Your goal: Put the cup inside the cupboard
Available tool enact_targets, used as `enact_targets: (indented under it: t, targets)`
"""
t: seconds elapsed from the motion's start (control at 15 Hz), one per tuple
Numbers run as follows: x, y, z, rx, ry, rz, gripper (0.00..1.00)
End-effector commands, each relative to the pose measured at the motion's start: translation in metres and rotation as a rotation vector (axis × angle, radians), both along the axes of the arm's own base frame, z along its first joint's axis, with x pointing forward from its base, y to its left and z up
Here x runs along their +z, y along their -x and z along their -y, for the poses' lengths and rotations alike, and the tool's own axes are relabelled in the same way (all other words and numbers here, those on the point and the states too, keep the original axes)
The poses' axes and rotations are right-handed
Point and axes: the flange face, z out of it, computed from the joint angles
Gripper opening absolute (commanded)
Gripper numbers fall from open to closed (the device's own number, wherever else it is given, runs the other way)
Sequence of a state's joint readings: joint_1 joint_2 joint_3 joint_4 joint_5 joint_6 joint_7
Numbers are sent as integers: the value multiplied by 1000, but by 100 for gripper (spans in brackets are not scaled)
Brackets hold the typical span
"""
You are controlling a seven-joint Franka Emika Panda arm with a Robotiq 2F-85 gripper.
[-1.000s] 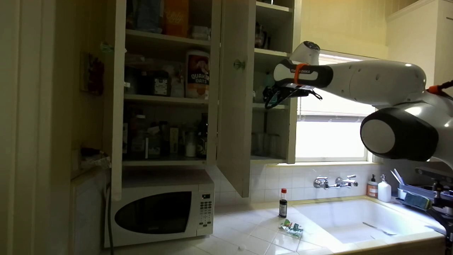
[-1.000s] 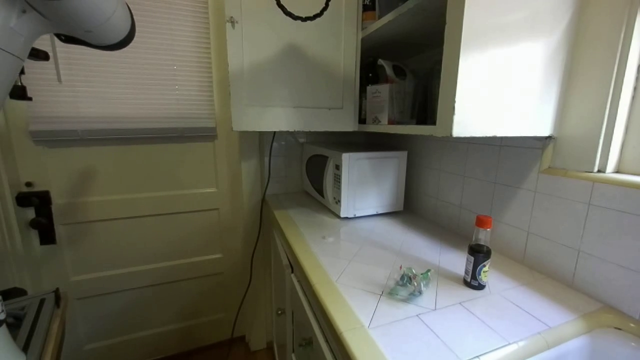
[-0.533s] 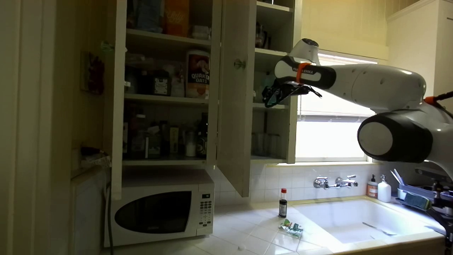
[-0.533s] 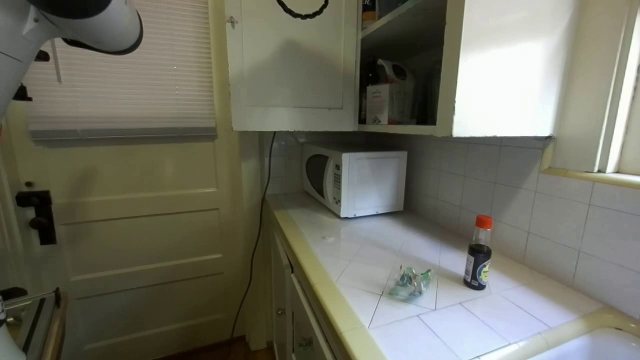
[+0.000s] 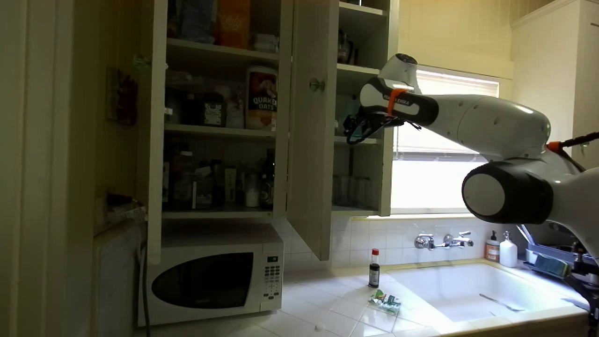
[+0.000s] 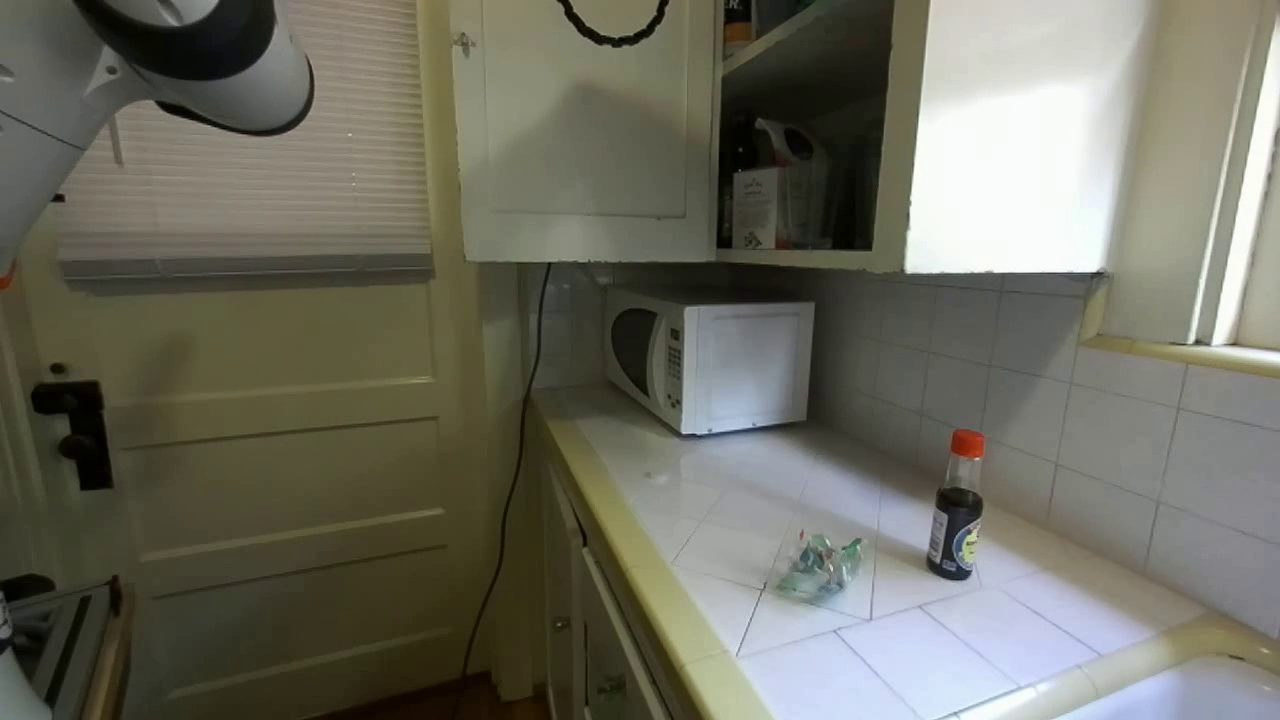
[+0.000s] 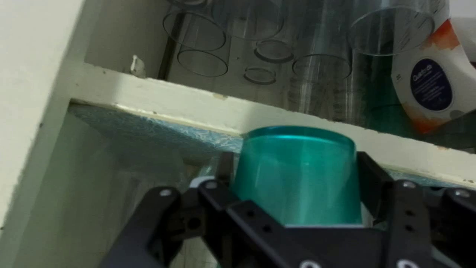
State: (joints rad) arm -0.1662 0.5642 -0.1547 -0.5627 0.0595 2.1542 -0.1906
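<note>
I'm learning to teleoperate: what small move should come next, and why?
Probably ease the teal cup slightly toward the inside of the cupboard, without releasing it: the gripper holds it, and in the wrist view it overlaps the shelf edge; whether they touch, I cannot tell.

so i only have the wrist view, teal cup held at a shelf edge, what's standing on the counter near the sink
Observer: A red-capped bottle of dark sauce, upright between the microwave and the sink.
Operator: and how many doors of the cupboard do you see open
Observer: Two panel doors, in an exterior view.
Operator: ok, anything lying in the sink
Observer: A long thin utensil; I can't tell which kind.
</note>
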Motion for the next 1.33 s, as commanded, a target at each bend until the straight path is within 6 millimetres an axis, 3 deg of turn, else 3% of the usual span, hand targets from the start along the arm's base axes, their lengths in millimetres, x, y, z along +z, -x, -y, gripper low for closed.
enact_targets:
  t: [0.0, 1.27]
  targets:
    - [-5, -4, 3, -4, -1, -4, 54]
    - [-11, -13, -1, 49, -21, 24, 54]
